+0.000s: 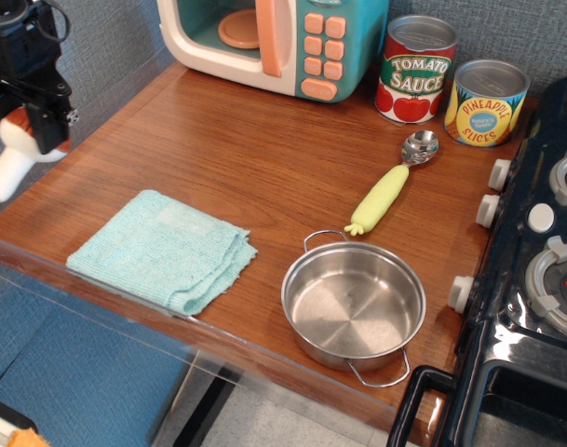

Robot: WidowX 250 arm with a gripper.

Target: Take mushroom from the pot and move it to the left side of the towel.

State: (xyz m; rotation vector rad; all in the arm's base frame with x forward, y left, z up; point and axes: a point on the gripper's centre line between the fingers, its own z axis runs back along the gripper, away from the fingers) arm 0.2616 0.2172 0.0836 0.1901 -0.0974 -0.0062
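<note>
- The end effector (pixel 33 126) hung at the far left, over the left end of the surface (pixel 246 168), closed on the cap of the mushroom (pixel 13 158); the cream stem dangled down and to the left, clear of the wood;
- The mushroom appeared to sit beyond the left edge rather than over the wood; a release from there would likely have sent it off the surface altogether, missing the goal;
- The grip looked to catch only the cap; the soft plush could have slid out of the jaws during any sideways move, since the stem hung free and could swing;
- The towel (pixel 162 250) lay near the front-left corner; the bare wood between it and the left edge looked narrow, so a drop slightly too far right risked landing on the cloth, and slightly too far left risked the edge;
- Set down stem first, the toy might have toppled and rolled toward the front edge;
- The pot (pixel 354 303) stood empty near the front edge, well apart from the arm, so it posed no collision risk.
</note>
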